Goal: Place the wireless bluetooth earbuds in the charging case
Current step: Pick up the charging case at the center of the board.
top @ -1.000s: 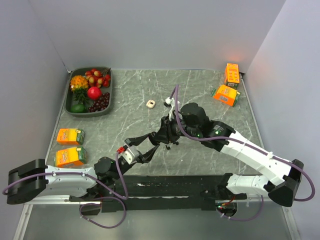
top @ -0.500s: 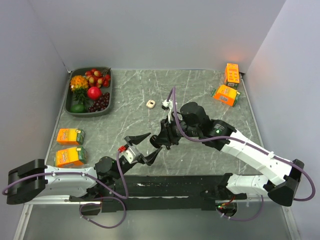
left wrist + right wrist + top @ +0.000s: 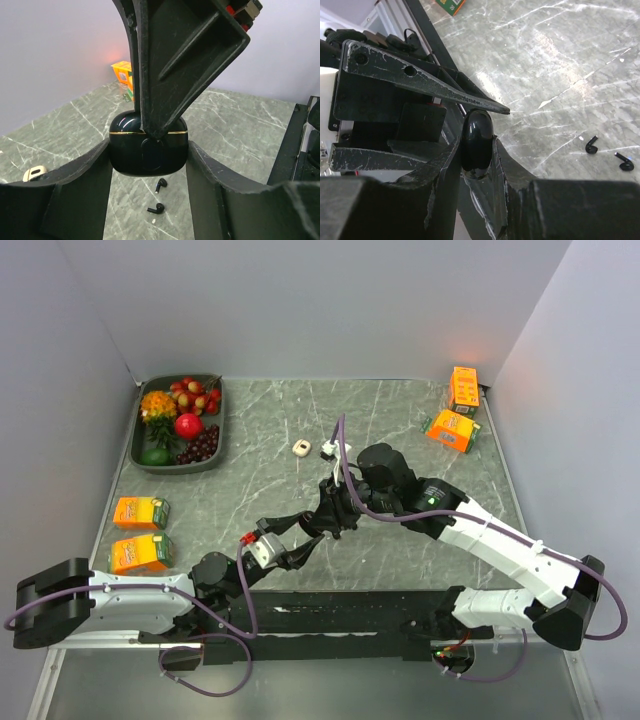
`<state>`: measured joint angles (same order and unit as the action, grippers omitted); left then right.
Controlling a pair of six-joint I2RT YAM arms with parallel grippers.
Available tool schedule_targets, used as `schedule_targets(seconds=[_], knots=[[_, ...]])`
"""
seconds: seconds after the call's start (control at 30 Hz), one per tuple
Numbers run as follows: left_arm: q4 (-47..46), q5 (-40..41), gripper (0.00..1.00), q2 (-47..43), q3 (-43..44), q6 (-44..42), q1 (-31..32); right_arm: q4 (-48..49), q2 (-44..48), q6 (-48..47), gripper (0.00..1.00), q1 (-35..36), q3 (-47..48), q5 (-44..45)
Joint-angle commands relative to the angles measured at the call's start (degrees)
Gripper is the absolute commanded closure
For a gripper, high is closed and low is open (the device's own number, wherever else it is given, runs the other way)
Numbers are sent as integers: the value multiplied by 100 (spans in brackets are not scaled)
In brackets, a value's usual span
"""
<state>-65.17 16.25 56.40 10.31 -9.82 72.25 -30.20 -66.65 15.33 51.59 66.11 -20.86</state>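
Grey marbled tabletop (image 3: 400, 420), pale walls around: nearest the bases, left gripper (image 3: 148, 148) presses its fingers on both flanks of the glossy black charging case (image 3: 125, 150), which right gripper (image 3: 476, 150) pinches from above, clear of the table. Lid seam reads closed, so the double hold is probably to steady the body while the lid is pried up. Both earbuds (image 3: 160, 185) lie loose on the marble just beneath, close together, not yet picked; fruit tray (image 3: 180, 425) and orange cartons (image 3: 450, 428) sit well apart around the left and far right edges.
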Motion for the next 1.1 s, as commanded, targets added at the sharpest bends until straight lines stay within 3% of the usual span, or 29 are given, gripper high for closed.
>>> schedule_targets(seconds=[0.0, 0.07, 0.17, 0.2, 0.23, 0.27, 0.33, 0.43, 0.57, 0.87, 1.07], knots=[[-128, -131, 78, -24, 226, 24, 26, 31, 12, -57, 100, 0, 271, -173], [-180, -70, 99, -6, 218, 16, 26, 40, 21, -48, 100, -9, 263, -164], [-268, -25, 99, 11, 182, 16, 17, -4, 38, -22, 100, -9, 297, -102], [-303, 1, 99, 20, 174, 16, 17, -13, 38, -22, 95, 0, 306, -102], [-321, 18, 99, 11, 165, 16, 26, -30, 38, 22, 74, -9, 324, -67], [-339, 27, 99, 29, 156, 7, 26, -13, 56, 48, 67, -18, 341, -32], [-374, 62, 99, 46, 165, -2, 26, 5, 100, 119, 54, -18, 350, 73], [-383, 124, 99, 46, 130, -11, 26, 5, 170, 154, 46, -9, 394, 293], [-391, 159, 99, 55, 130, -11, 26, -48, 223, 119, 46, 0, 464, 583], [-436, 150, 99, 38, 138, -28, 35, -65, 74, 49, 56, 0, 412, 478], [-435, 177, 99, 29, 130, -28, 35, -4, 30, 93, 48, 0, 412, 338]])
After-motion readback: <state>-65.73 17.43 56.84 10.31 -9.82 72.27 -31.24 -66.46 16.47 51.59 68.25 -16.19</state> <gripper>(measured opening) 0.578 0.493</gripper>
